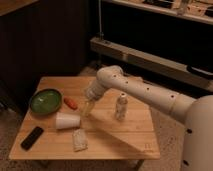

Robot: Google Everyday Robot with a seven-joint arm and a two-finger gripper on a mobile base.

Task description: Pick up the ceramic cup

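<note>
Ceramic cup (67, 120) lies on its side, near-left on worktop (120, 137), betw. green bowl (45, 100) and pale packet (79, 140). Hand (88, 108) hangs just right of cup; open/shut: cannot tell, nothing evidently held. Est.: rigid, smooth, slippery, breakable, prob. rolls. Grip across mid-body.

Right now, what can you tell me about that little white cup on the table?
The cup is small, plain white, seemingly ceramic, with no handle showing. It lies on its side on the wooden table, between the green bowl and a pale packet. The tool hangs close beside it; they do not touch.
</note>
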